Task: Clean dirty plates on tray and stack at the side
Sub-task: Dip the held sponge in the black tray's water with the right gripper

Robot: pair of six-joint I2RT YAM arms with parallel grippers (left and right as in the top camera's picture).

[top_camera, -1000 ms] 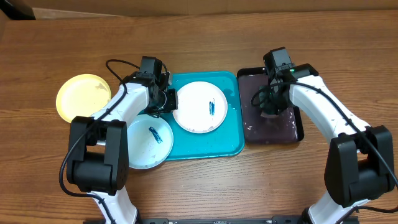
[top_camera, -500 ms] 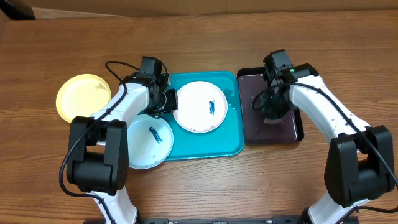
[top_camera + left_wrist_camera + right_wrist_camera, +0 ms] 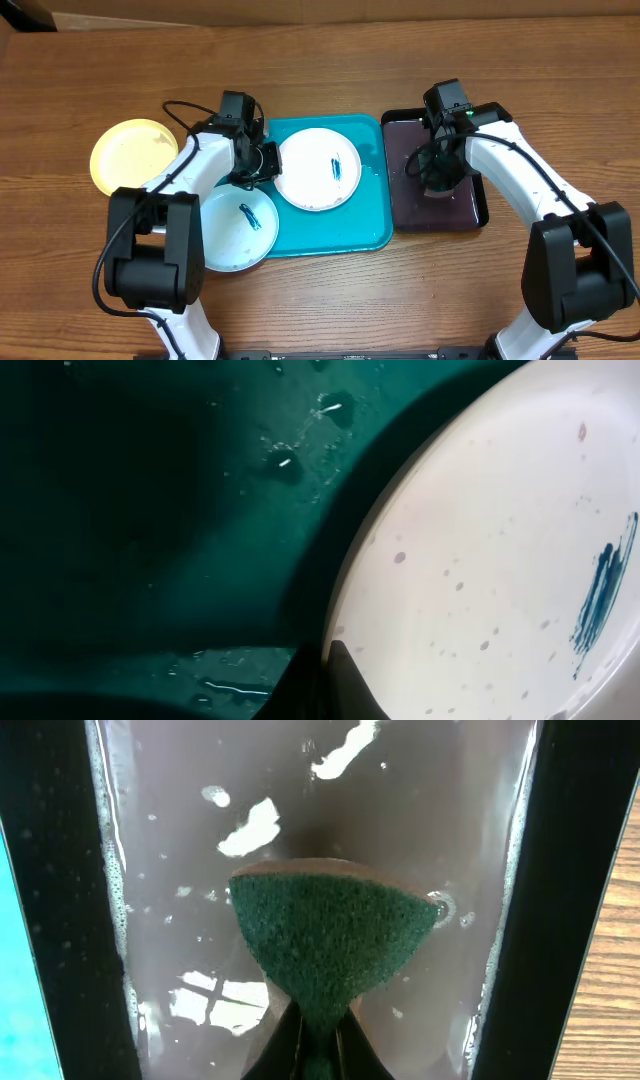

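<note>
On the tray [image 3: 345, 235], white plate [image 3: 320, 171], rim pinched in left gripper [image 3: 271, 161].

glossy wet tray [image 3: 372, 232], coarse sponge [image 3: 332, 942]

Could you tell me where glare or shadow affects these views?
Overhead: evenly lit and sharp. Left wrist: tray in deep shadow, droplets glinting, white plate bright. Right wrist: white glare patches on the wet floor of the black tray, around the sponge.

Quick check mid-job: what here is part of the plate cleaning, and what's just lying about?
In the job: white plate, pale blue plate, yellow plate, turquoise tray, green sponge, black water tray.
Lying about: dark object at the table's far-left corner.
</note>
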